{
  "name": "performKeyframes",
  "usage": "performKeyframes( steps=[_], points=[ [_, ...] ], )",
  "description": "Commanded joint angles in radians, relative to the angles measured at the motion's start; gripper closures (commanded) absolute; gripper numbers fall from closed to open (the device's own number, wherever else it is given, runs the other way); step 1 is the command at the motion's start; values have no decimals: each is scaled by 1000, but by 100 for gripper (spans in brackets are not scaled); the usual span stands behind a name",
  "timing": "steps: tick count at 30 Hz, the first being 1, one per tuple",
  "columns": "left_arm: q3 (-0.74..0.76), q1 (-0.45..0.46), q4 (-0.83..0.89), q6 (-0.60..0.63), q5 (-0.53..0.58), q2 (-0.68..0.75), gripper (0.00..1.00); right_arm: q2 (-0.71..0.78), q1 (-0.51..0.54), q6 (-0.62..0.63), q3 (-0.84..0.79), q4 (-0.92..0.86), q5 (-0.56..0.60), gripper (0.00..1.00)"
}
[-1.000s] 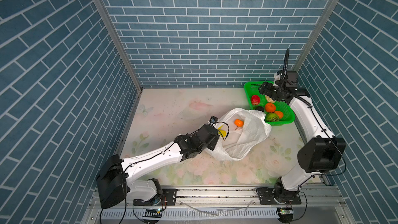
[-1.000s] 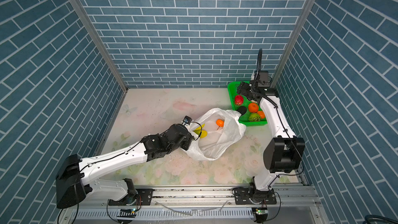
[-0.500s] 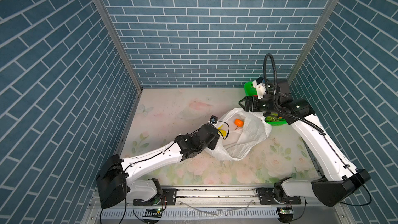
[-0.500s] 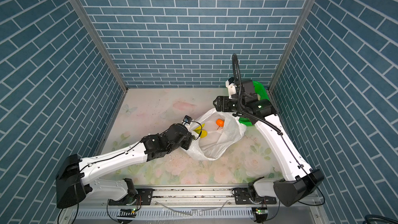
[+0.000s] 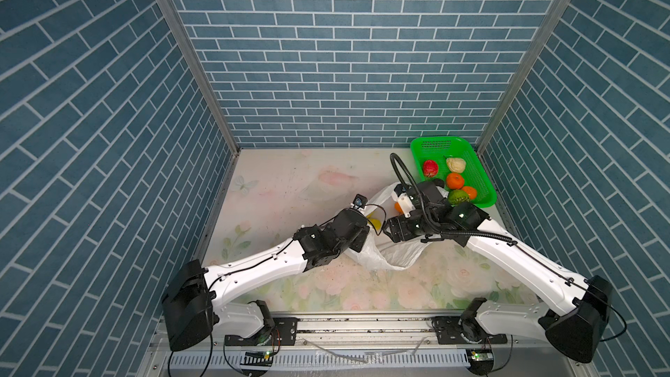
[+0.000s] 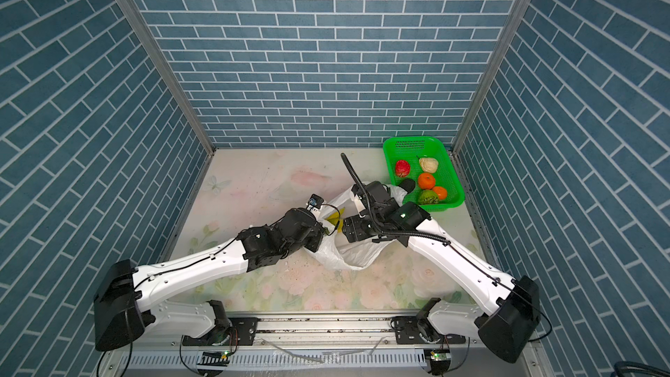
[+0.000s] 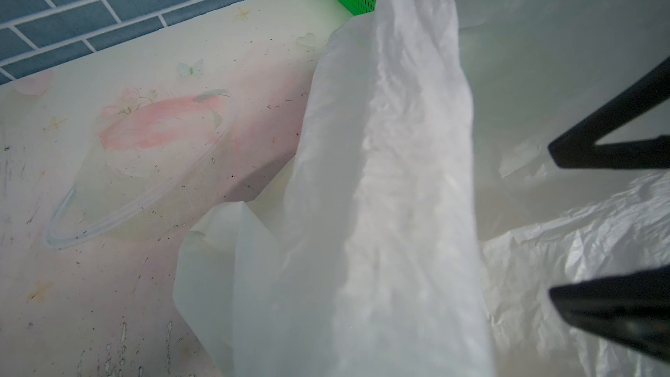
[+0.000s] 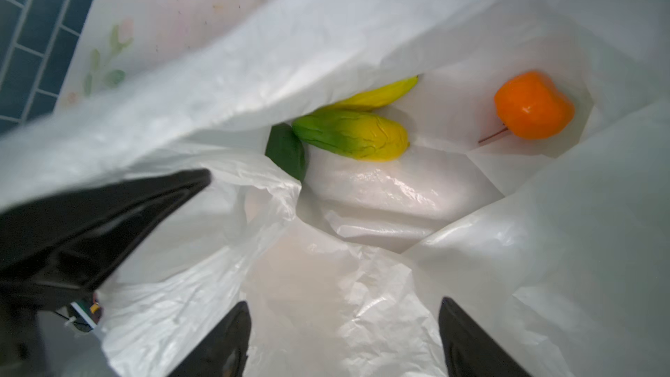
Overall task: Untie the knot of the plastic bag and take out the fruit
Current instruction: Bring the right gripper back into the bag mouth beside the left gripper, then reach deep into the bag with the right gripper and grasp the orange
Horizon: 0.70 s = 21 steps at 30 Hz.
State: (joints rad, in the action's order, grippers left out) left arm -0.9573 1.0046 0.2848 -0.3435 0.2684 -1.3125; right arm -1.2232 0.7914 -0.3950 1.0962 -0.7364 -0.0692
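The bag [image 5: 391,259] lies on the worktop [image 5: 290,183]. Our closed left hand [image 8: 195,184] pinches its rim, and our right hand [image 8: 344,304] gapes inside. We see fruit [image 8: 351,134] partly hidden by folds.

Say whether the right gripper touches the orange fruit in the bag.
Apart: the right wrist view shows bare plastic bag between the right gripper and the orange fruit.

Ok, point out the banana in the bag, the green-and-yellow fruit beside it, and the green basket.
banana [image 8: 380,95]: right wrist view, middle of its exposed yellow body.
green-and-yellow fruit [image 8: 351,134]: right wrist view, centre, where green fades to yellow.
green basket [image 5: 437,145]: a top view, its slotted back wall.
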Motion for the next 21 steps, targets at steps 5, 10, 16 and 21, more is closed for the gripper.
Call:
performKeyframes(
  steps=[5,10,16,21],
  points=[
    [-44,-3,-2,6,-4,31,100,-7,19,-11,-190,191,104,21],
    [-40,-3,-2,7,1,53,100,-91,17,-21,-211,282,106,22],
    [-40,-1,-17,9,-20,70,100,-219,16,-28,-181,381,86,23],
    [-34,0,-33,23,-46,67,100,-316,-19,-58,-142,468,92,23]
  ],
)
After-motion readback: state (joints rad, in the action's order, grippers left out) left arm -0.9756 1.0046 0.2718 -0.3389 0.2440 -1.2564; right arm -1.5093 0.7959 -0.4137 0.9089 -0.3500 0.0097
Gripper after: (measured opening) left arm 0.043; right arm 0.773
